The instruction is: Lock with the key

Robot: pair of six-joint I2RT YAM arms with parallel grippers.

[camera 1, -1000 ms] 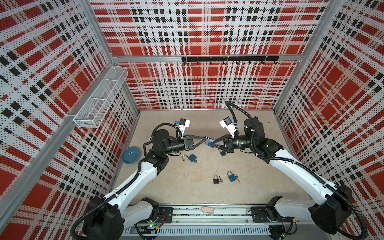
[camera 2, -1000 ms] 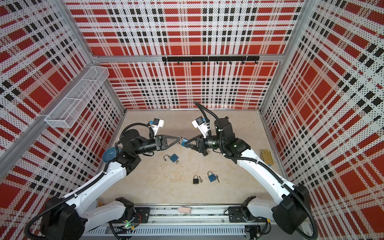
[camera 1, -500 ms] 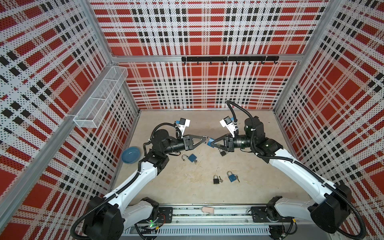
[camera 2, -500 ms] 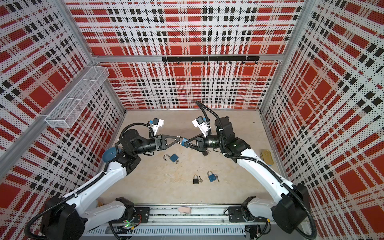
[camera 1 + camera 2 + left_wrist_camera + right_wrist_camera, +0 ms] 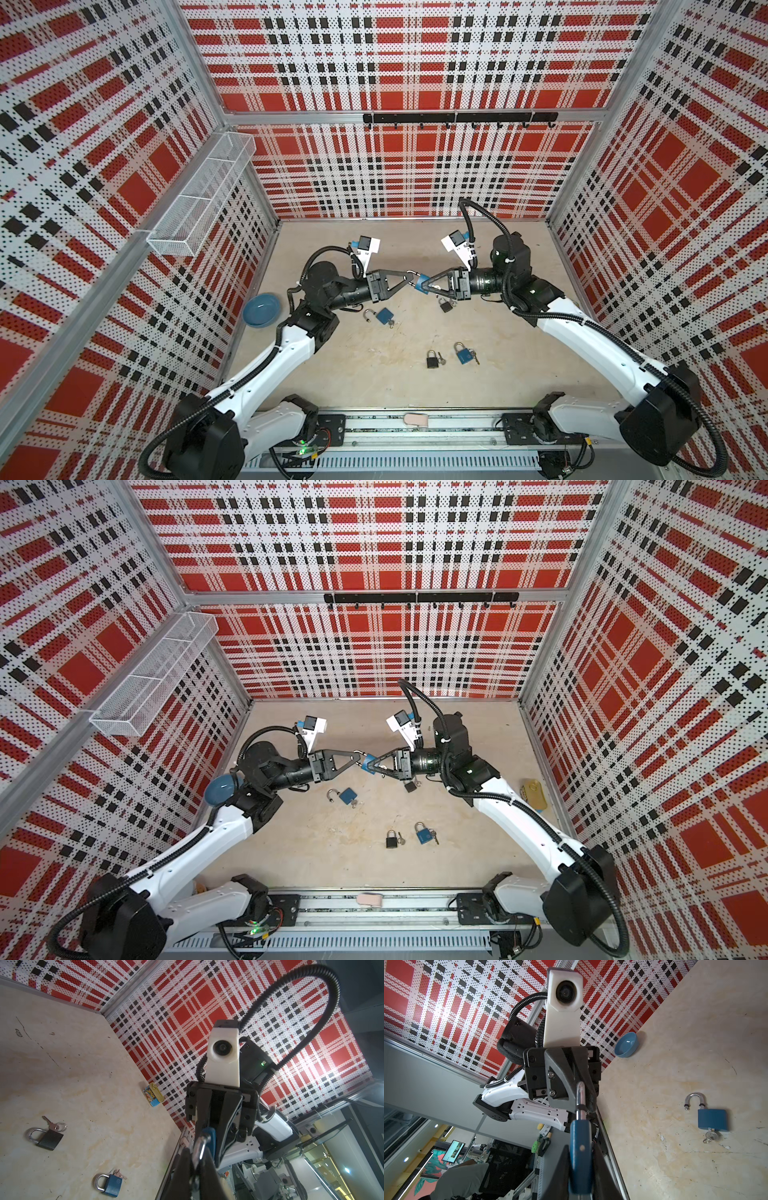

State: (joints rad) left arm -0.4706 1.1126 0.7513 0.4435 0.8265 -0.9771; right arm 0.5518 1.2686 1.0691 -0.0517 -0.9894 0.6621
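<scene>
L end effector pinches shackle, R end effector pinches blue padlock; blue bowl well apart.

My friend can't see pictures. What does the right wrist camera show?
The right gripper holds a blue padlock by its body while the left gripper pinches its shackle. On the table beyond sit an open padlock with a key and a blue bowl.

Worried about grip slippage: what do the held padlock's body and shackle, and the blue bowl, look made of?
The held padlock has a smooth matte blue body, likely plastic or paint over metal. Its shackle is bright polished metal, showing mirror glints. The blue bowl is glossy with a highlight: perhaps ceramic or plastic.
</scene>
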